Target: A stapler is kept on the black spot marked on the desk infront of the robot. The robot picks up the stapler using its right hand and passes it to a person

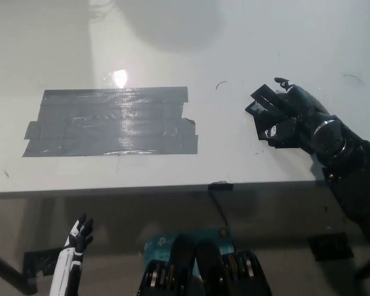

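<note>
One white desk (265, 24), one grey tape patch (111, 122), one black right hand (282, 114), one white left hand (80, 237), one dark object, likely the stapler, on the desk at the open right hand.

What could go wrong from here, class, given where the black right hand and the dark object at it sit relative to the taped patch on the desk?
1. The right hand is open at a dark object, likely the stapler, on the white desk; black on black hides the outline, so it may slip once gripped.
2. No person is in view, so a release now would drop it.
3. The left hand rests below the desk edge, too far from the taped patch to catch anything.
</note>
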You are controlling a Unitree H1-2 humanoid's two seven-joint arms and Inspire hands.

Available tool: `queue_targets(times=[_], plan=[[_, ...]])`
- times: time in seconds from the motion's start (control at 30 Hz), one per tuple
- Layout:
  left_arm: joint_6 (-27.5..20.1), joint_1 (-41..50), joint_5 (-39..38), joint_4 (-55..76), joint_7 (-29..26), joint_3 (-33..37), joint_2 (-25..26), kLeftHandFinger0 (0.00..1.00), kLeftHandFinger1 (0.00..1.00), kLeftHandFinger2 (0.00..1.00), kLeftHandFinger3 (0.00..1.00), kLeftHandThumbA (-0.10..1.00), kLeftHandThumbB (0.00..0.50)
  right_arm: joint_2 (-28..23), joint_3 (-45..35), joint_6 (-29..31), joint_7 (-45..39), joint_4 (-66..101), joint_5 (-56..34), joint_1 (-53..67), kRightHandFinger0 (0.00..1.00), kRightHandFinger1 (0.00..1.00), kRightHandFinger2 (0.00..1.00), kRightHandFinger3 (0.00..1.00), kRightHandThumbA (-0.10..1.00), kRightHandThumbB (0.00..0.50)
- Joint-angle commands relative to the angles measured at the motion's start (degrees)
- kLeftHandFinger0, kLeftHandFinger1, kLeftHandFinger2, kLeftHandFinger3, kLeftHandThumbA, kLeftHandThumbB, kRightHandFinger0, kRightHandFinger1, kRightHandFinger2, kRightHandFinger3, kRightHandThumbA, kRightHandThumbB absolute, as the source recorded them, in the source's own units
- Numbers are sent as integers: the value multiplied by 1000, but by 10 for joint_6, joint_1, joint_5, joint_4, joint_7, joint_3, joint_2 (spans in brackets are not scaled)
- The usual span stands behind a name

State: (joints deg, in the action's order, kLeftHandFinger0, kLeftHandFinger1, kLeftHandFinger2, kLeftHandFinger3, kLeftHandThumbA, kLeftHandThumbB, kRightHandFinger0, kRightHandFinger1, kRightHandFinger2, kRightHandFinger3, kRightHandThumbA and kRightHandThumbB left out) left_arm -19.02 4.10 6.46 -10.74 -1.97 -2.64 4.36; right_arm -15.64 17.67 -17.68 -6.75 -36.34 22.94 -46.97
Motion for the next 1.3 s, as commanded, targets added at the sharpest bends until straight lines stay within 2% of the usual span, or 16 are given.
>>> queue_targets(times=[0.0, 0.53, 0.6, 0.67, 0.7, 0.73, 0.77, 0.8, 0.83, 0.87, 0.93, 0.97, 1.1, 1.2, 1.23, 1.27], plan=[[-17, -2, 4, 8, -6, 1, 4, 1000, 1000, 1000, 1000, 1000, 433, -9, 2, 13, 7, 10, 17, -42, 1000, 1000, 1000, 1000, 1000, 296], [-12, -3, -4, 14, 0, 1, 6, 1000, 1000, 1000, 1000, 1000, 427, -4, -7, 5, -9, -5, 4, -48, 1000, 1000, 1000, 1000, 1000, 316], [-15, -3, 3, 13, -4, 1, 6, 1000, 1000, 1000, 1000, 1000, 431, -3, -11, 3, -31, -25, -12, -56, 1000, 1000, 1000, 1000, 1000, 285], [-16, -4, 3, 11, -5, 0, 6, 1000, 1000, 1000, 1000, 1000, 433, -7, 0, -2, -49, -44, -7, -66, 1000, 1000, 1000, 1000, 1000, 188], [-16, -4, 2, 11, -5, 0, 6, 1000, 1000, 1000, 1000, 1000, 432, -11, 10, -9, -61, -50, 2, -71, 882, 841, 871, 833, 1000, 95], [-16, -3, 1, 11, -5, 0, 6, 1000, 1000, 1000, 1000, 1000, 433, -16, 26, -17, -82, -59, 13, -78, 477, 447, 469, 458, 1000, 12], [-16, -3, 1, 11, -5, -1, 6, 1000, 1000, 1000, 1000, 1000, 433, -19, 34, -19, -94, -65, 18, -81, 356, 332, 348, 348, 1000, 2], [-16, -6, -1, 10, -4, 0, 7, 1000, 1000, 1000, 1000, 1000, 437, -18, 33, -32, -93, -72, 15, -84, 52, 42, 76, 153, 999, 0], [-15, -7, -2, 10, -3, 0, 6, 1000, 1000, 1000, 1000, 1000, 439, -17, 34, -41, -93, -78, 16, -87, 10, 8, 16, 78, 973, 8], [-14, -8, -1, 9, -4, 0, 6, 1000, 1000, 1000, 1000, 1000, 449, -15, 39, -51, -94, -88, 19, -91, 0, 12, 81, 149, 962, 0], [-14, -8, 0, 10, -4, -1, 6, 1000, 1000, 1000, 1000, 1000, 450, -15, 43, -51, -95, -92, 20, -93, 0, 52, 134, 135, 972, 0], [-12, -7, 0, 12, -4, -1, 6, 1000, 1000, 1000, 1000, 1000, 446, -13, 43, -49, -90, -96, 19, -94, 0, 137, 281, 149, 1000, 0], [-16, -8, -1, 7, -4, -1, 6, 1000, 1000, 1000, 1000, 1000, 429, -13, 40, -38, -77, -100, 17, -91, 52, 347, 600, 329, 1000, 0], [-16, -8, -6, 6, -1, -1, 6, 1000, 1000, 1000, 1000, 1000, 423, -13, 36, -36, -72, -93, 17, -86, 213, 448, 679, 492, 1000, 0], [-16, -9, -7, 6, -1, -1, 6, 1000, 1000, 1000, 1000, 1000, 428, -13, 33, -39, -67, -89, 16, -84, 218, 452, 692, 572, 1000, 0], [-15, -11, -8, 6, -1, -1, 6, 1000, 1000, 1000, 1000, 1000, 430, -11, 24, -38, -58, -85, 11, -81, 191, 426, 651, 575, 1000, 0]])
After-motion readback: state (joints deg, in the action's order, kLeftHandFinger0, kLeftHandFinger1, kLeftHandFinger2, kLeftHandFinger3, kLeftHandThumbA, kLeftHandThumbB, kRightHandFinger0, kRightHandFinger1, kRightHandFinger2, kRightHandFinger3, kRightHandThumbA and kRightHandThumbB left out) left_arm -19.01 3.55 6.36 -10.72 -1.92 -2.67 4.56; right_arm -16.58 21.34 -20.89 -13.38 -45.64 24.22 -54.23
